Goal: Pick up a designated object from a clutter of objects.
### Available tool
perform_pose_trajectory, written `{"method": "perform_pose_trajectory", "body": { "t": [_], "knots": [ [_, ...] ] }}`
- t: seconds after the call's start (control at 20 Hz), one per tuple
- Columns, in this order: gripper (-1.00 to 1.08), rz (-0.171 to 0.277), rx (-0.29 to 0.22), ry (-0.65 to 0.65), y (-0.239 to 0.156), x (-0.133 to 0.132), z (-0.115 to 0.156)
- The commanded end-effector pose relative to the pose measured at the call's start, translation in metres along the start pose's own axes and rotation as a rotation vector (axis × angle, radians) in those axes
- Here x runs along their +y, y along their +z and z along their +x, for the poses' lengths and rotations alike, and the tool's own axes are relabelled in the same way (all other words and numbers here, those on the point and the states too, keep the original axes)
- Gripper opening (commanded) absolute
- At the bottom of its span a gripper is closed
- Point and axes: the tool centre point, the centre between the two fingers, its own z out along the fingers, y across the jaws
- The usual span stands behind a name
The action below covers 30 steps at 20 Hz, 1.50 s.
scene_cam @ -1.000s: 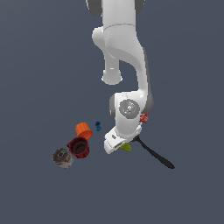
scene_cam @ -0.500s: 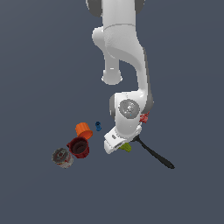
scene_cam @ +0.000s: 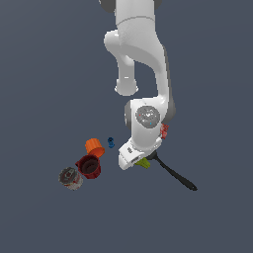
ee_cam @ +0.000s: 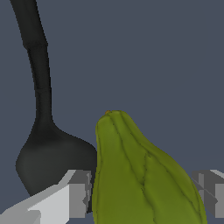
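Dark blue-grey floor fills both views, flat and unmarked. From the exterior view the white arm (scene_cam: 141, 74) folds down over the middle of the scene, and its gripper is plainly visible; only a sliver of the yellow-green lump (scene_cam: 144, 162) peeks out beneath the hand, just beside the head of the black spatula (scene_cam: 173, 173), whose handle runs off toward the exterior view's right. That view alone shows the rest of the clutter: an orange cup (scene_cam: 95, 147), a dark red cup (scene_cam: 89, 166) touching it, a grey-red can (scene_cam: 69, 178) just beside the dark cup, a tiny blue piece (scene_cam: 110, 143) near the orange cup, and a small red box (scene_cam: 164, 130) half hidden behind the arm's wrist. The wrist view gives what the exterior cannot: the yellow-green lump (ee_cam: 142, 175) up close, ribbed, with its tapered end pointing away from the camera, lying between the two grey fingertips (ee_cam: 78, 194). The near finger touches the lump's side, while the other is against its other side, so the jaws are closed on the lump and hold it. The spatula's rounded head (ee_cam: 54, 159) lies right against the lump, partly behind the near finger.
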Motion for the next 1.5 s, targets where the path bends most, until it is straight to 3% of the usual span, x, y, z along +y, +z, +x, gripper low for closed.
{"method": "perform_pose_trajectory", "body": {
  "t": [0.0, 0.4, 1.45],
  "knots": [
    [-1.0, -0.002, 0.003, -0.001, -0.013, -0.004, -0.001],
    [-1.0, -0.002, 0.002, -0.001, -0.076, -0.026, -0.009],
    [-1.0, -0.002, 0.003, -0.002, -0.301, -0.103, -0.035]
  ]
}}
